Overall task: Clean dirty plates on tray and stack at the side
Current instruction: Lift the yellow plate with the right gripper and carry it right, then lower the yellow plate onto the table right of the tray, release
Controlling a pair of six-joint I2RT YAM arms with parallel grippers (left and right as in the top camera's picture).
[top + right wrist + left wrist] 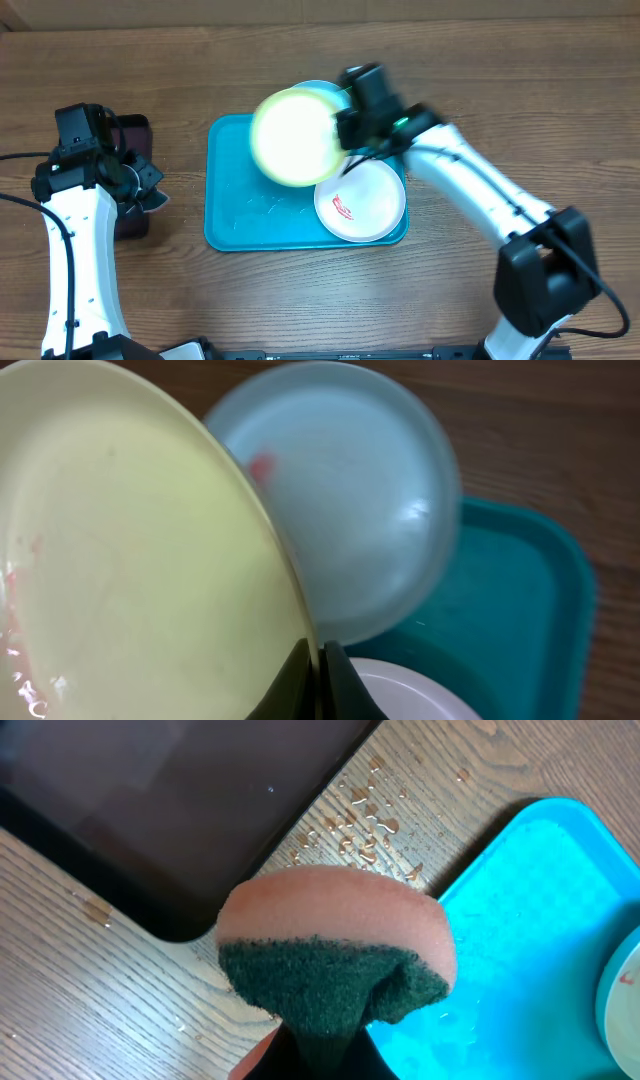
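White plate [365, 200] lies flat in the near right corner of the tray [240, 215], touching its floor. It carries one red smear [343, 208] left of centre. The tray is teal-blue with a raised rim, and its near left part is bare but wet.

Left of the tray, over the left side of the wooden bench [300, 300], the left gripper [140, 185] has its jaws closed on a sponge [335, 950]. The sponge is salmon foam with a dark green scouring face, which is pinched into a fold. It hangs above bare wood between the dark maroon tray [150, 810] and the teal tray's left edge. Water droplets [365, 815] sit on the bench just beyond it.

Further back, the right gripper [352, 135] is clamped on the rim of the yellow-green plate [292, 138]. This plate is raised off the tray, tilted, and blurred in the overhead view. Faint pink traces [10, 590] show near its rim.

Farthest, the light blue plate [322, 87] rests at the tray's far edge, partly hidden by the yellow-green plate. A small red mark [262, 465] shows on its face.
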